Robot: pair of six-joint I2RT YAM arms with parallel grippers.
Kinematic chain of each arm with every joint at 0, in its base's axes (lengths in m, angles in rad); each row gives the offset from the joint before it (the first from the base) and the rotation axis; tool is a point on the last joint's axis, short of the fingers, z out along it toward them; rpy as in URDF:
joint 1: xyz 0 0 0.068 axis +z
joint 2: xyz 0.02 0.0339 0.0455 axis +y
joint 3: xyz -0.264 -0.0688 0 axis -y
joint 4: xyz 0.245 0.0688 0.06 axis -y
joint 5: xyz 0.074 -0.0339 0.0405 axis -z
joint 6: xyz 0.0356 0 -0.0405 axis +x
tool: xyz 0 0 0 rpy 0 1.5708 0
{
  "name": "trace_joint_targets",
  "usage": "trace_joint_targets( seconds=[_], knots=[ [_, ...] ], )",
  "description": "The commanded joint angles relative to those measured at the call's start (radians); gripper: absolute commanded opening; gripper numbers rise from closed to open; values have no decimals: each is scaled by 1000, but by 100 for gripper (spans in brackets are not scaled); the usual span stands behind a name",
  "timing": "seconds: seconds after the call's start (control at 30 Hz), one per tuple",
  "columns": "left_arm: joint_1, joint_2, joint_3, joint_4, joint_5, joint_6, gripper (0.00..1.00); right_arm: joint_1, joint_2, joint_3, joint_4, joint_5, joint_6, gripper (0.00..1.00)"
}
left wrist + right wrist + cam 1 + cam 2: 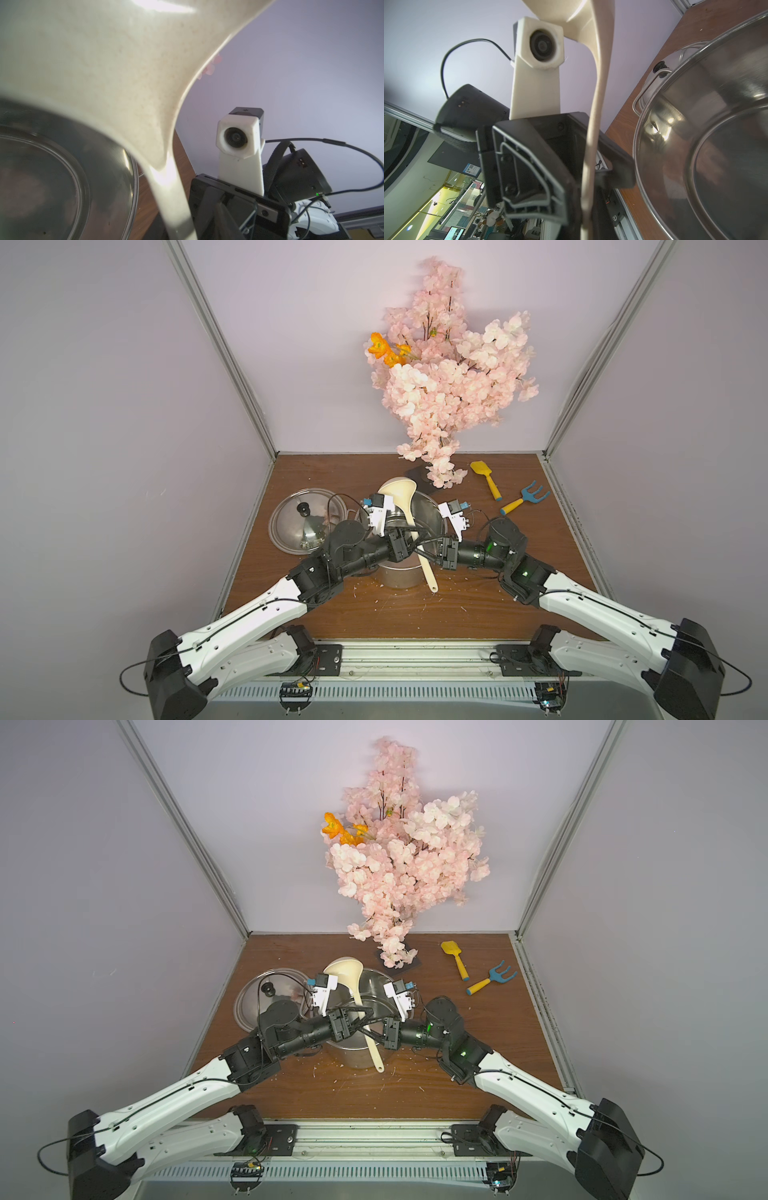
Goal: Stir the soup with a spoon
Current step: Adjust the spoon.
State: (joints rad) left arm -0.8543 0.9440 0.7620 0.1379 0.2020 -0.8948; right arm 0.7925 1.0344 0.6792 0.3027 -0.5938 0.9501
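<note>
The right gripper (423, 551) has its jaws clamped on the slim handle of the cream ladle (406, 506) while the left gripper (415, 536) flanks it on the bowl side, grip impossible to tell, ladle tilted bowl-up above the steel pot (401, 578), lid (299, 526) lying left.

Wooden table (415, 614) bears pot (399, 578), lid (291, 526), yellow shovel (485, 479), blue rake (525, 497), flower base (415, 475).

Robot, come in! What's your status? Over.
Right gripper shut on ladle handle. Left gripper at handle, grip unclear. Bowl end up over pot. Lid off, beside pot.
</note>
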Motion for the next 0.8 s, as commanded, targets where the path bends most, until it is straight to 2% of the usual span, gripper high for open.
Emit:
trace_joint_targets(
  seconds=[0.0,0.23,0.37,0.5,0.6,0.77],
  knots=[
    [17,-15,-10,68,-18,-46,27,7,-11,17,41,-14,-22,0],
    [67,3,2,129,74,-100,1,6,0,11,66,-40,-11,0],
    [70,10,-1,160,84,-122,0,5,-11,4,59,-24,-10,0],
    [93,-3,-29,216,63,-185,0,3,-65,-26,41,59,-1,34],
    [108,-26,-52,248,9,-241,0,2,-106,-69,82,104,36,52],
    [109,-67,-94,287,-93,-320,0,7,-147,-198,272,166,158,65]
  ],
)
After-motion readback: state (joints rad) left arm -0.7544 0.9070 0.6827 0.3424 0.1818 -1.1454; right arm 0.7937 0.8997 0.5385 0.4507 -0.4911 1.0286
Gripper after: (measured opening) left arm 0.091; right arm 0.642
